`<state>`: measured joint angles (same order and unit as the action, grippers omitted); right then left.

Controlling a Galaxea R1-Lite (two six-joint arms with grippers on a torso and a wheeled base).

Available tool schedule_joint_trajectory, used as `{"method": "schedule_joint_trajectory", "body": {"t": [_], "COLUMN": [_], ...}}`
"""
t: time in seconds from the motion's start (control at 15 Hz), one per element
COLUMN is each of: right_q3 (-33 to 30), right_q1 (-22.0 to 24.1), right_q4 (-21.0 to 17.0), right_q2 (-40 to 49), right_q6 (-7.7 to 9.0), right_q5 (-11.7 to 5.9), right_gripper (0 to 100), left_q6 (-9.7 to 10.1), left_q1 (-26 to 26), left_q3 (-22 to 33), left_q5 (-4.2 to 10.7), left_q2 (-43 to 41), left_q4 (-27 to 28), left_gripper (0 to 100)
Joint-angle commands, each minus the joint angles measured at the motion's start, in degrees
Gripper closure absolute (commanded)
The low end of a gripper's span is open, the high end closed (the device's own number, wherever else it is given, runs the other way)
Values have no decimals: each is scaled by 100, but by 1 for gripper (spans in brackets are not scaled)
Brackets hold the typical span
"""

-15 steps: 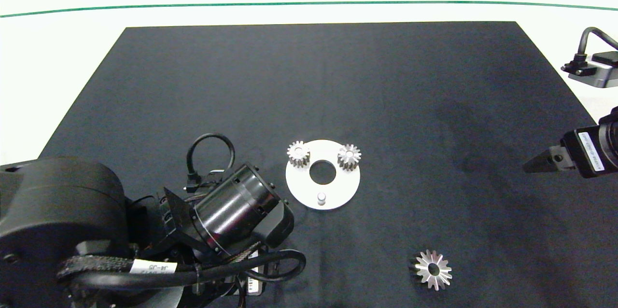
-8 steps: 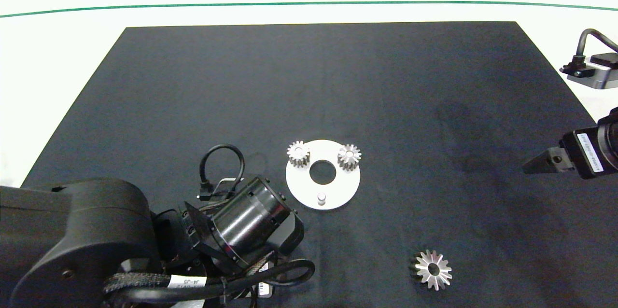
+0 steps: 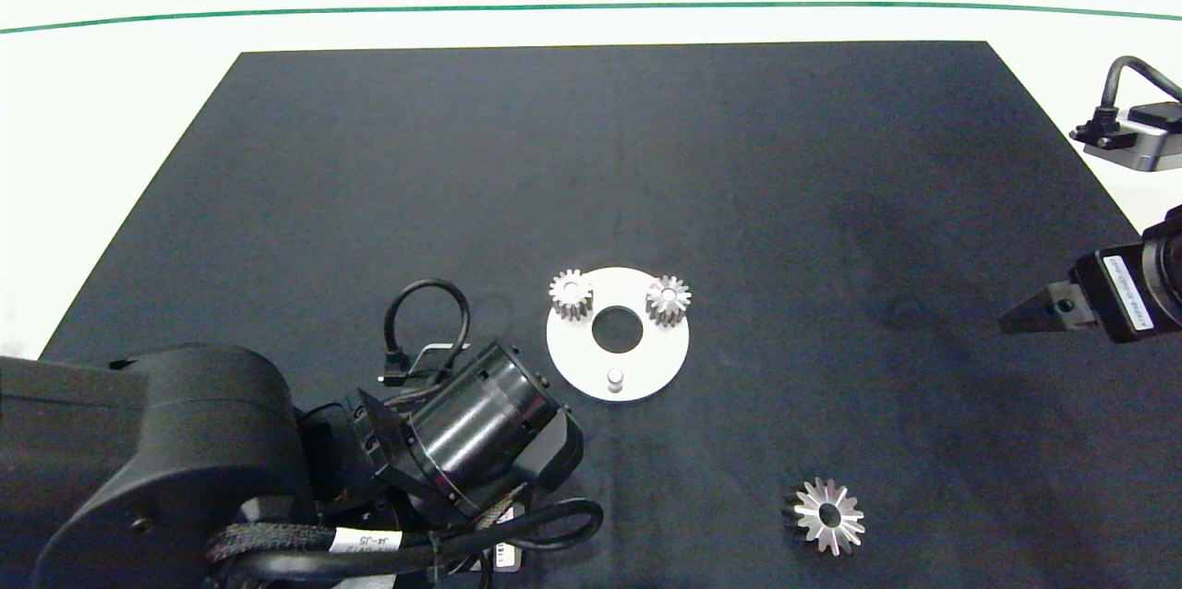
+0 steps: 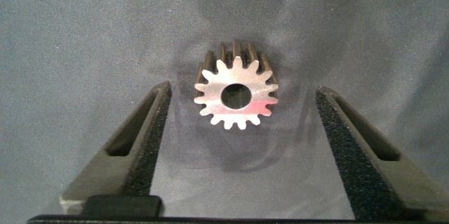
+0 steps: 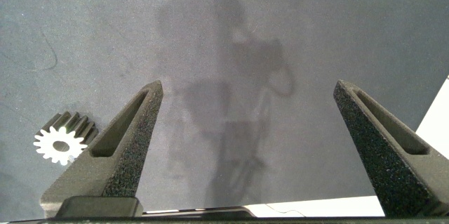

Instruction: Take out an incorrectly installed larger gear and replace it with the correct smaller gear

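Observation:
The smaller gear [image 4: 237,96] lies flat on the black mat, apart from both foam pads of my open left gripper [image 4: 243,89], one on either side of it. In the head view my left arm [image 3: 462,437] hides that gear and the fingers. The larger gear [image 3: 829,516], a starburst of pointed teeth, lies loose on the mat at the front right and shows at the edge of the right wrist view [image 5: 59,140]. My right gripper [image 3: 1011,323] hovers at the mat's right side, open [image 5: 249,83] with nothing between its fingers.
A white disc plate [image 3: 660,366] sits mid-mat with a centre hole. Two small gears [image 3: 571,294] [image 3: 667,298] stand on its far pegs, and its near peg [image 3: 613,378] is bare. The black mat [image 3: 609,155] stretches beyond, with white table around it.
My left arm has shifted right and toward the front edge, then nearly stopped. The right gripper, the plate and the larger gear stay where they were.

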<state>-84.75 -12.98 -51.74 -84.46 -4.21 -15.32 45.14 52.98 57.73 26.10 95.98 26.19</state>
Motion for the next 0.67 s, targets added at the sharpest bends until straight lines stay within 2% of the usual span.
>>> {"method": "schedule_joint_trajectory", "body": {"t": [0.07,0.67], "right_q3": [2,46], "right_q1": [-2,-99], "right_q4": [-29,-29], "right_q2": [-1,8], "right_q6": [-1,-1], "right_q5": [-6,-23], "right_gripper": [0,0], "left_q6": [30,30], "left_q1": [2,2], "left_q3": [1,-25], "left_q5": [18,36], "left_q2": [0,35], "left_q4": [18,9], "left_gripper": [25,43]}}
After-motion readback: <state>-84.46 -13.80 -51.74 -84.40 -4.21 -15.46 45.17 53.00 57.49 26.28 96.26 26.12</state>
